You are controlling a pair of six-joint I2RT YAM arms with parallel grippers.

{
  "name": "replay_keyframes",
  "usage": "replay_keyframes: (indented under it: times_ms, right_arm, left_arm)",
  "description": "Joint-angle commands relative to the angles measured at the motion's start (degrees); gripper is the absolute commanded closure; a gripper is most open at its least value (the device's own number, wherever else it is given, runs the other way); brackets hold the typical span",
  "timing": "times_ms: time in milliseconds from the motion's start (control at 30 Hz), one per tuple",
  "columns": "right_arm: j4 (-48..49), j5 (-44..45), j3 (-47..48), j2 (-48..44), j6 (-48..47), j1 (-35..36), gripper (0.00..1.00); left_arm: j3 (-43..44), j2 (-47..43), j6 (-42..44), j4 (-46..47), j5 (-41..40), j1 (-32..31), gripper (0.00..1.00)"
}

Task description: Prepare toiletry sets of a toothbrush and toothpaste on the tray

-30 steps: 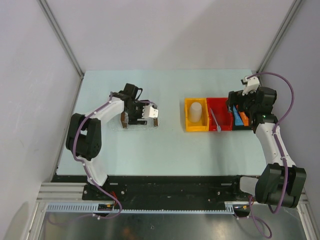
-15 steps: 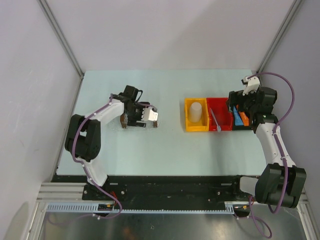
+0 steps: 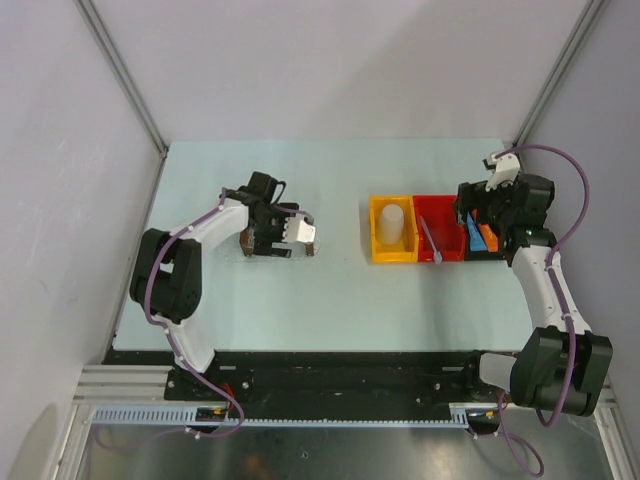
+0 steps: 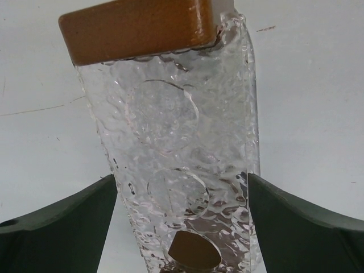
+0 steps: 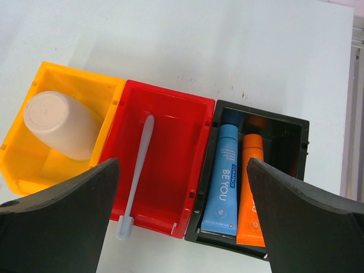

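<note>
Three bins in a row right of centre on the pale surface (image 3: 330,300), side against side: yellow bin (image 5: 23,165), red bin (image 5: 182,108), black bin (image 5: 287,128). In the yellow bin, a beige cup (image 5: 60,125) on its side. In the red bin, the toothbrush (image 5: 139,165), whitish and translucent, lengthwise along the left half, with the head end out over the rim nearest the arm bases. In the black bin, two tubes flat and parallel: blue toothpaste tube (image 5: 223,176), lettered "BE YOU", on the left, and orange toothpaste tube (image 5: 250,187) right against it on the right.

Above these bins, right jaws spread wide, pinching nothing, dark fingers (image 5: 57,222) at the lower corners of the right wrist view, with the red and black bins in the gap.

Well apart to the left, left of centre on the surface, the tray (image 4: 170,131): clear dimpled plastic, long and narrow, with a dark brown wooden block (image 4: 139,28) at each short end. Over it, left jaws spread wide across its width, one finger (image 4: 62,227) just beside each long edge. Contact with the plastic: cannot tell. Toothbrush and both tubes in their bins, well away from the tray.
</note>
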Motion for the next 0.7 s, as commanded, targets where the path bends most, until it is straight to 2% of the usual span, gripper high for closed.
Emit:
replay_keyframes:
  times_ms: [0,667]
  right_arm:
    - [0.7,-1.0,0.2,-1.4,-0.3,-0.3,0.0]
    - [0.7,-1.3,0.0,-1.7,-0.2,-0.6,0.01]
  left_arm:
    - [0.2,-2.9,-0.9,0.7,-0.2,-0.9,0.02]
    - [2.2,-0.2,-4.1,3.7,-3.4,-1.8,0.0]
